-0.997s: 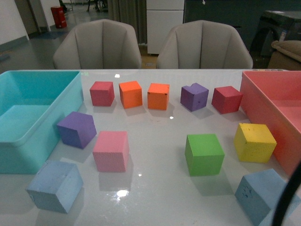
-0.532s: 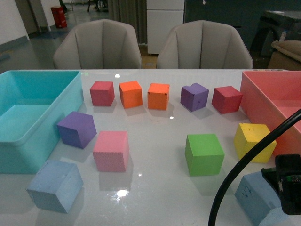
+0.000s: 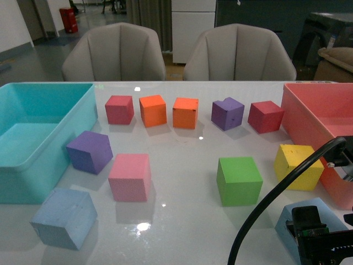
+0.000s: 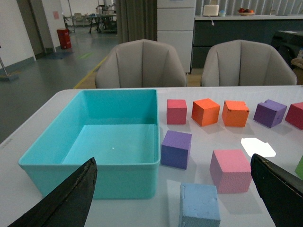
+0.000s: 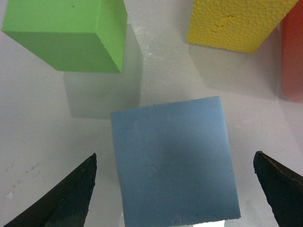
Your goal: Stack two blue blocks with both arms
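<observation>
On the bench (image 3: 187, 165), the right blue block (image 5: 170, 137) sat by the front-right corner and the left blue block (image 3: 63, 218) by the front-left. The right gripper (image 5: 174, 161) hung above its block, jaws spread. It looked to need squaring to the faces, then a straight drop. The left gripper (image 4: 173, 163) had its jaws spread too.

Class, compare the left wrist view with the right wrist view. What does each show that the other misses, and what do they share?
Only the left wrist view shows the teal bin, the purple cube beside it, the pink cube, the chairs and the left blue block. Only the right wrist view shows the yellow cube, the red bin's edge and the right blue block. Both show the white table, and wide-spread fingers, the left fingers in one and the right fingers in the other, framing an untouched blue block.
</observation>
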`<act>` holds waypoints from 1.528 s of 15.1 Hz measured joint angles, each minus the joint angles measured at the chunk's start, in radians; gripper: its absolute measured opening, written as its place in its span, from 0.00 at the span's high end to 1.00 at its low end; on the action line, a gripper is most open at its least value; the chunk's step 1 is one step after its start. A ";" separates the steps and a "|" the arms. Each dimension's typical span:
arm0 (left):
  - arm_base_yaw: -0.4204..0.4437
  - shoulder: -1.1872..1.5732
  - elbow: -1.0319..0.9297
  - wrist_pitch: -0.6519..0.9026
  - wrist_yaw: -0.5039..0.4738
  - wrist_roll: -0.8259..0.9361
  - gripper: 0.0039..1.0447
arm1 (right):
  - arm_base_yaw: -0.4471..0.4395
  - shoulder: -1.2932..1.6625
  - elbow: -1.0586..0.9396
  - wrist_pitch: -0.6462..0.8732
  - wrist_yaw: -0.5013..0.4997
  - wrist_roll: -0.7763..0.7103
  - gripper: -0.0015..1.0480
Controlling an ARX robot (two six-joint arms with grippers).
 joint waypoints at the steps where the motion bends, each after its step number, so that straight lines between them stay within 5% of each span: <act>1: 0.000 0.000 0.000 0.000 0.000 0.000 0.06 | 0.000 0.020 0.004 0.013 0.005 0.000 0.06; 8: 0.000 0.000 0.000 0.000 0.000 0.000 0.06 | -0.009 0.171 0.044 0.069 -0.008 -0.001 0.07; 9: 0.000 0.000 0.000 0.000 0.000 0.000 0.06 | -0.009 0.169 0.033 0.100 -0.008 -0.001 0.26; 12: 0.000 0.000 0.000 0.000 0.000 0.000 0.06 | -0.026 0.095 -0.016 0.075 -0.034 -0.001 0.51; 17: 0.000 0.000 0.000 0.000 0.000 0.000 0.06 | -0.026 -0.295 0.003 -0.124 -0.089 0.021 0.57; 23: 0.000 0.000 0.000 0.000 0.000 0.000 0.06 | 0.119 0.050 0.458 -0.183 0.016 0.135 0.57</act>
